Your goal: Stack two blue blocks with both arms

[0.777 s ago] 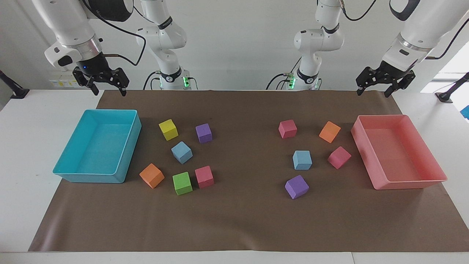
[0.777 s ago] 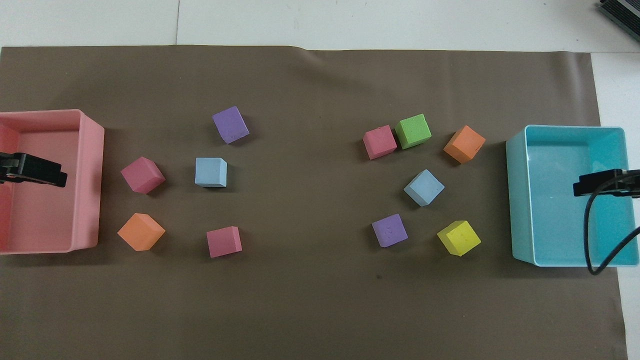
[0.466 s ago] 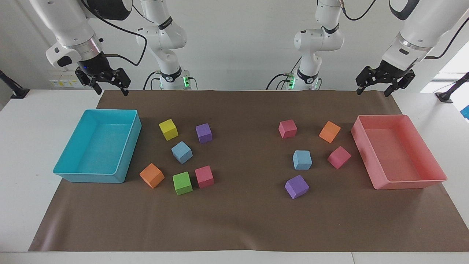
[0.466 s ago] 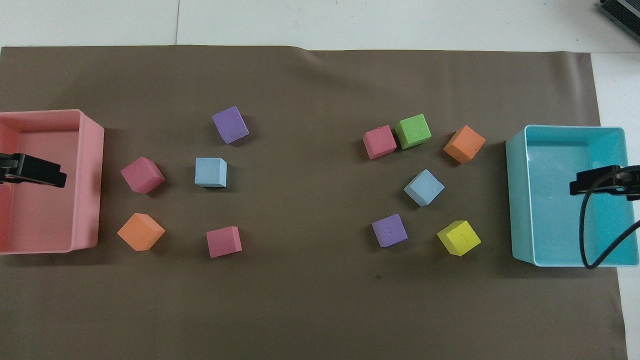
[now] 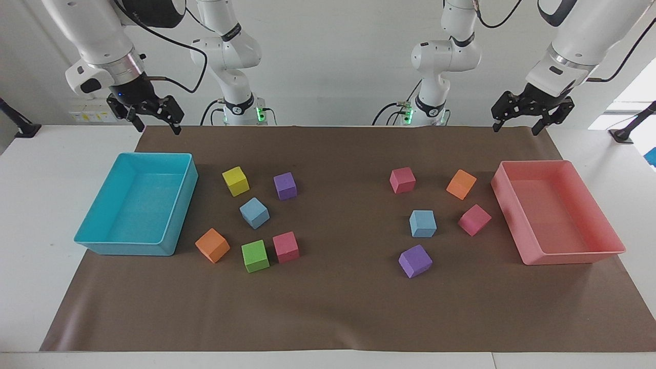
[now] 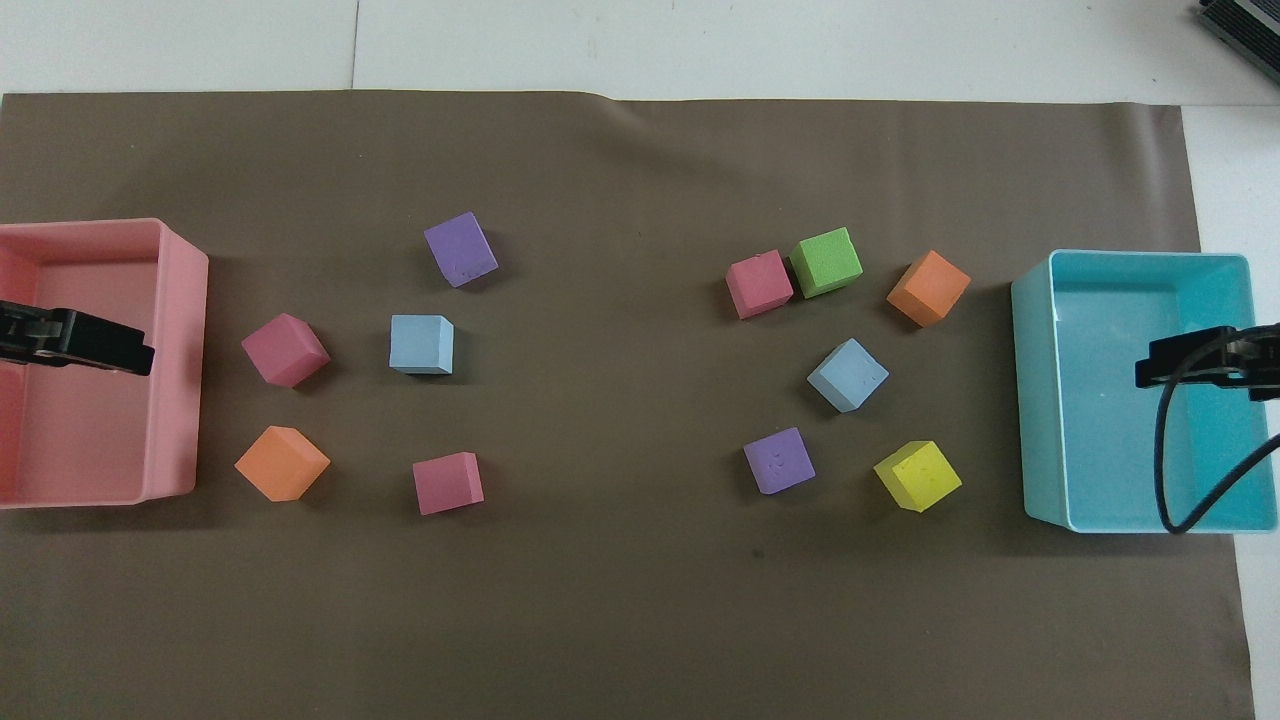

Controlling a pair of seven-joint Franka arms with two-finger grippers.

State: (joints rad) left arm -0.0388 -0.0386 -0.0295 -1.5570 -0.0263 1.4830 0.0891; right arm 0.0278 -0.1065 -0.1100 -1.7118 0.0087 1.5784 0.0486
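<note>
Two light-blue blocks lie apart on the brown mat. One blue block [image 5: 423, 223] [image 6: 421, 343] lies toward the left arm's end, between a pink cube and a purple cube. The other blue block [image 5: 254, 212] [image 6: 848, 374] lies toward the right arm's end, among several coloured cubes. My left gripper [image 5: 515, 127] is open and empty, raised high, and from overhead [image 6: 120, 352] it shows over the pink tray. My right gripper [image 5: 157, 127] is open and empty, raised high, and from overhead [image 6: 1165, 368] it shows over the turquoise tray.
A pink tray [image 5: 574, 253] [image 6: 185, 350] stands at the left arm's end and a turquoise tray [image 5: 128, 248] [image 6: 1035, 400] at the right arm's end. Pink, orange, purple, yellow and green cubes lie around the blue blocks.
Both grippers have shifted slightly toward the table's middle, the left one a little more. No block has moved.
</note>
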